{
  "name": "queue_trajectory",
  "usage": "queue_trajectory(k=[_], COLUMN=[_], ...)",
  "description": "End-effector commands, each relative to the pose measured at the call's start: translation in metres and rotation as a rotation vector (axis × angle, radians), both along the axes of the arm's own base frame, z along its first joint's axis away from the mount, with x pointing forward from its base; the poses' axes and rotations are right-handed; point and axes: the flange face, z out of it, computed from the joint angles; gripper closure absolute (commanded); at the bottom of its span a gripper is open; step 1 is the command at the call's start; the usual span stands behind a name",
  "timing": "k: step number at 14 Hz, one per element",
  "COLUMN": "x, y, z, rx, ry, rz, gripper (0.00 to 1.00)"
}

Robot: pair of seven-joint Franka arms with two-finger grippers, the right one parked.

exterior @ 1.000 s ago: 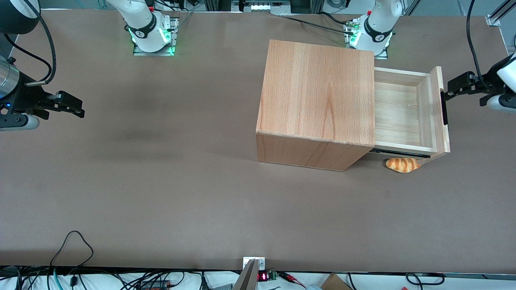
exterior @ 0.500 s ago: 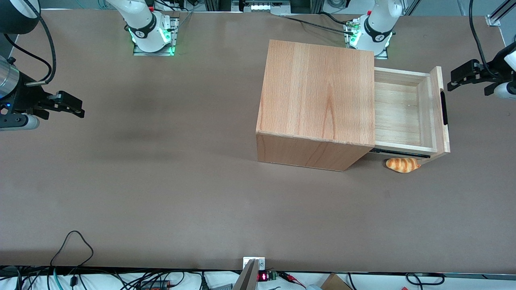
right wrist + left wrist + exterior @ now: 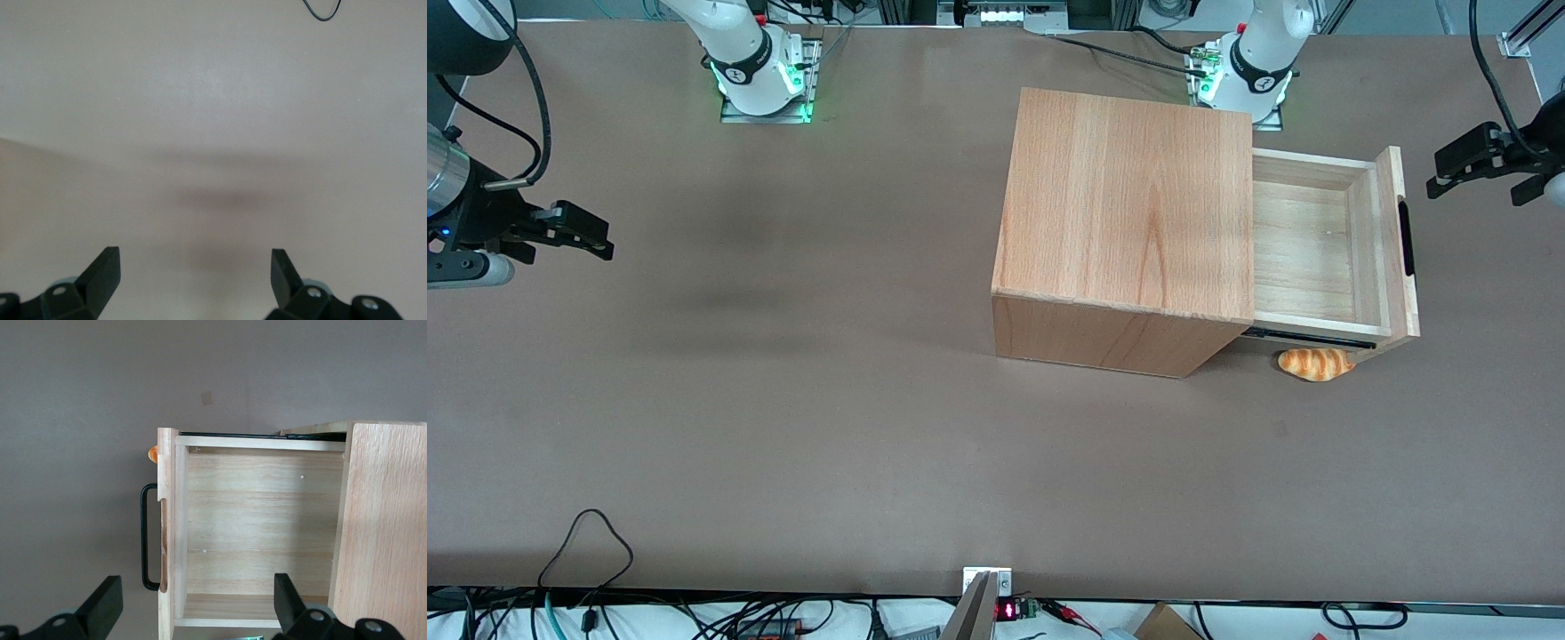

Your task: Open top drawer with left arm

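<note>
Since leaving the handle, the claw hangs apart, spread.

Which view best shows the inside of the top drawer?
The left wrist view: the top drawer fills it, bare pale base and black handle plain, with the open gripper at the bottom. The front view shows the drawer smaller, pulled out of the cabinet. The right wrist view shows only table.
</note>
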Motion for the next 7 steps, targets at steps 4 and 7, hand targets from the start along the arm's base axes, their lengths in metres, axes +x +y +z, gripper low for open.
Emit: queue_trajectory(k=[4,7], x=[0.0029,0.0022], y=[-0.0015,0.0060], z=[0.0024,0.0039], rx=[0.022,0.024], ry=[0.012,0.009], rz=[0.003,0.014], gripper=[0.00,0.00])
